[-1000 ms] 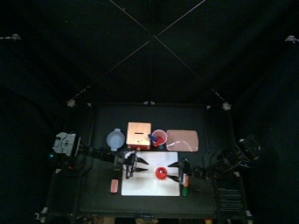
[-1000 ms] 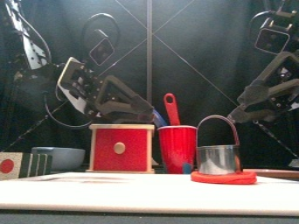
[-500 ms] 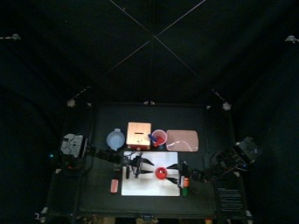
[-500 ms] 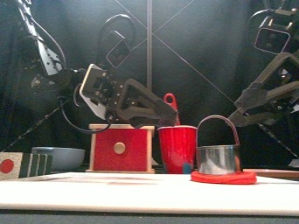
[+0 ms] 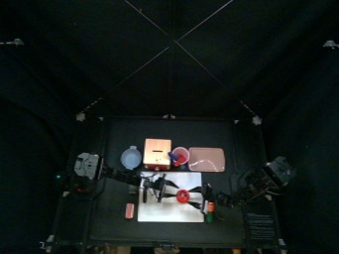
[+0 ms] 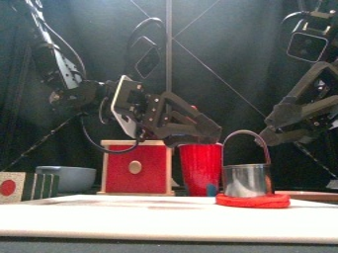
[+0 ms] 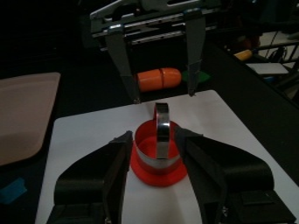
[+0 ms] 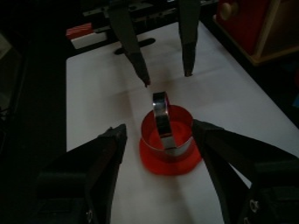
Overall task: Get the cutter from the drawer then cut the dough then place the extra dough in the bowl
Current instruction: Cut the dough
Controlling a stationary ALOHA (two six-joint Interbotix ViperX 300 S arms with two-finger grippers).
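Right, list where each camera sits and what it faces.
Top: high above, looking down on the white board; both arms reach in.
Front: table's front edge, level, facing cutter on dough; arms overhead.
Left wrist: over the left claw, open, facing cutter.
Right wrist: over the right claw, open, facing cutter.
Both wrist views share cutter, dough, and the opposite claw.

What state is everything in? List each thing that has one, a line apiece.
left tool: open, holding nothing
right tool: open, holding nothing
dough: flat on the white board
cutter: upright on the dough, handle up, ungripped
drawer: shut
bowl: upright, no dough visible in it
red cup: upright
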